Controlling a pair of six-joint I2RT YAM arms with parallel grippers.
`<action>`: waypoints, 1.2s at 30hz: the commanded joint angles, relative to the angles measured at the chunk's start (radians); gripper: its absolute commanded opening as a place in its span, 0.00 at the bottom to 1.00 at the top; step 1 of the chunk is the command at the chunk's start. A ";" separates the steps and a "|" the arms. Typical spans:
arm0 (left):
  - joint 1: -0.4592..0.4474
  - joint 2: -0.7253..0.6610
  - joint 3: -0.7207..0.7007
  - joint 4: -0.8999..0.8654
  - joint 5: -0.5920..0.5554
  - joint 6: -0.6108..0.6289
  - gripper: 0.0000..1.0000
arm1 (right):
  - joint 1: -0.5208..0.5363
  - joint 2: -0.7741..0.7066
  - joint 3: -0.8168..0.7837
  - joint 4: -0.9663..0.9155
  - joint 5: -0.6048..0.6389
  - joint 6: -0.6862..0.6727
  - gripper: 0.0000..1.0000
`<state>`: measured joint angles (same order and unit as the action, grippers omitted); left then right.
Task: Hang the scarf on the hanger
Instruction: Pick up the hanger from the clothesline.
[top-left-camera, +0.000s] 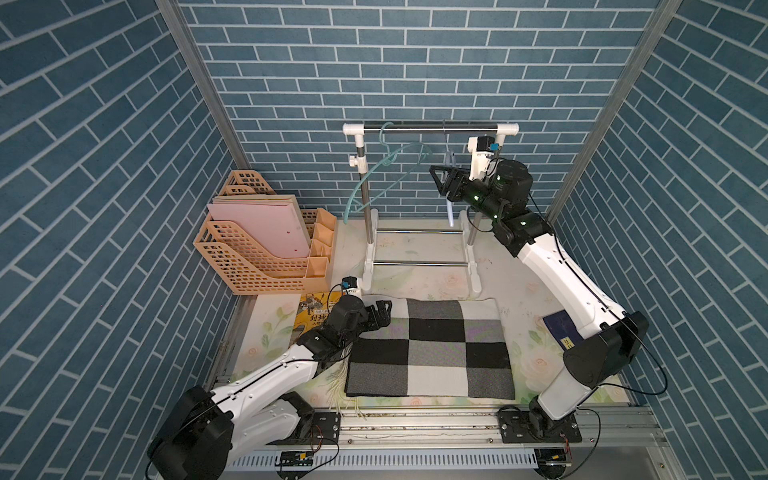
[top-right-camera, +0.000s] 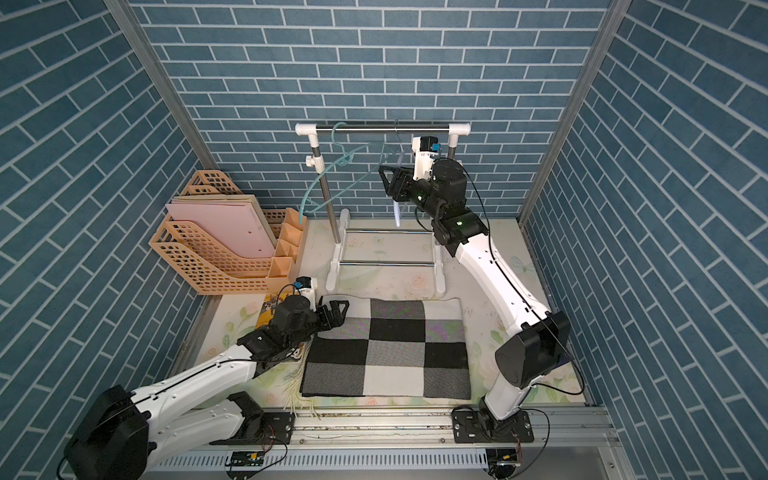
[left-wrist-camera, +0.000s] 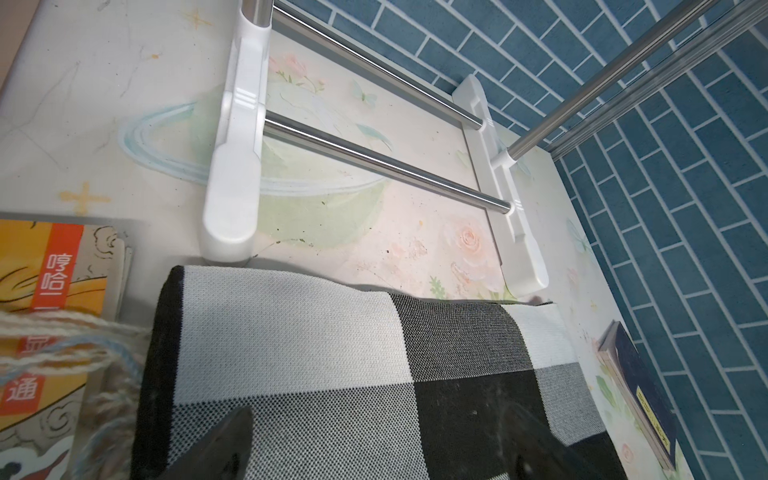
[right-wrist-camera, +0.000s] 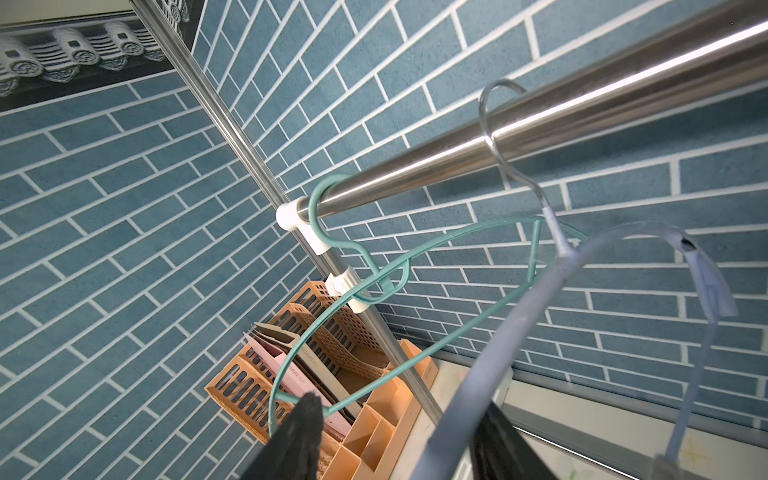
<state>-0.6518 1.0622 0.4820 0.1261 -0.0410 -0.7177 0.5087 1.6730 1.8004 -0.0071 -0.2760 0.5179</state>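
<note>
The scarf (top-left-camera: 432, 345) (top-right-camera: 386, 349), checked in black, white and grey, lies folded flat on the worktop (top-left-camera: 528, 365), not on any hanger. The left jaws stand wide apart and empty at its corner that lies toward the rack, low over the cloth. In the left wrist view their dark fingers (left-wrist-camera: 232, 440) show over the weave (left-wrist-camera: 332, 353), and they do not touch it. The scarf's pale fringe (top-left-camera: 338, 382) trails out just behind and below these jaws, beside the left arm. A yellow book (top-left-camera: 311, 316) lies just outside them, partly under the arm. The right jaws are raised well above the worktop, just under the rail (top-left-camera: 432, 127) of the clothes rack. They are parted, and the sloping arm of the pale hanger (right-wrist-camera: 519, 332) runs down between their fingers (right-wrist-camera: 299, 436), close to one and clear of the other. That hanger's wire hook sits over the rail (right-wrist-camera: 582, 112) above them. Beyond these jaws, further along the rail, hangs a green hanger (right-wrist-camera: 313, 208) (top-left-camera: 348, 210), and past it a peach file holder (top-left-camera: 257, 266) stands on the worktop. A dark book (top-left-camera: 561, 328) lies far below the right jaws, beside the right arm.
</note>
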 joint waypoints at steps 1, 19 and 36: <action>0.005 -0.010 0.005 -0.009 -0.012 0.014 0.96 | -0.013 -0.064 -0.036 0.059 -0.039 -0.039 0.00; 0.004 -0.039 0.009 -0.035 -0.032 0.017 0.96 | -0.065 -0.081 -0.063 0.341 -0.241 0.044 0.00; 0.005 -0.126 0.178 -0.182 -0.026 0.033 0.96 | -0.030 -0.630 -0.748 0.294 -0.264 -0.089 0.00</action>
<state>-0.6518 0.9657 0.6102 -0.0021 -0.0719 -0.6918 0.4549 1.1389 1.1168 0.2848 -0.5606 0.5358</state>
